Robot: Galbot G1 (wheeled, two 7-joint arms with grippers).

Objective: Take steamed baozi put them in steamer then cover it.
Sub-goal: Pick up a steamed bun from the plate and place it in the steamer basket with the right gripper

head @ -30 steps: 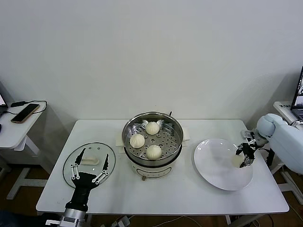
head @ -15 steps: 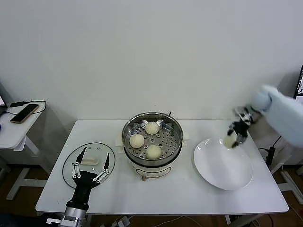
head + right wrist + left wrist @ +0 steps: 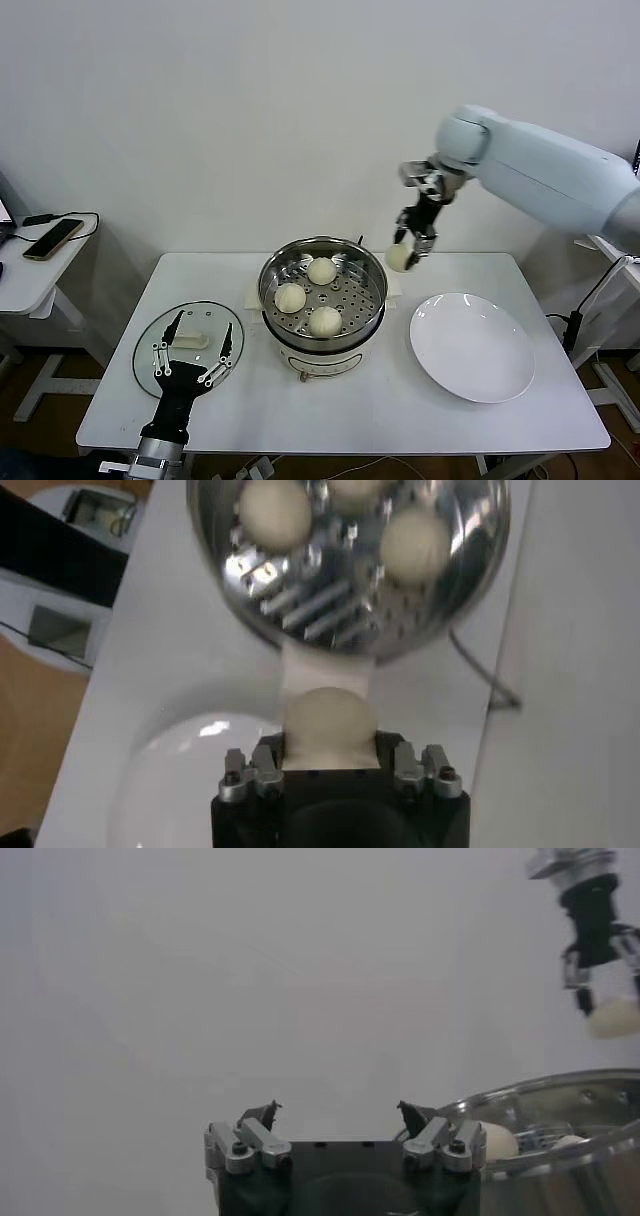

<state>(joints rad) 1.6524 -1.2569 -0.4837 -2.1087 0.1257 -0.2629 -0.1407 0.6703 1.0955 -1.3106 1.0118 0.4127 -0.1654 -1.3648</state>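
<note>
Steamer is standing in the middle of the white surface, and three baozi are lying on its perforated tray. The fourth bun is hanging in the air just beside the pot's far right rim, above the surface. The right gripper is holding it there, with its jaws set wide against the bun's two sides; the right wrist view is showing the bun sitting between the jaws, with the pot below and beyond it.

The white plate is lying to the right of the steamer, apart from it. The cover is lying flat on the surface to the left of the pot, with its white handle facing up.

The left gripper is hovering over the near part of the cover, and its jaws are standing wide with nothing between them. In the left wrist view its fingers are pointing toward the wall.

A phone is resting on a side table at far left. I cannot read any brand, label or writing on these things.
</note>
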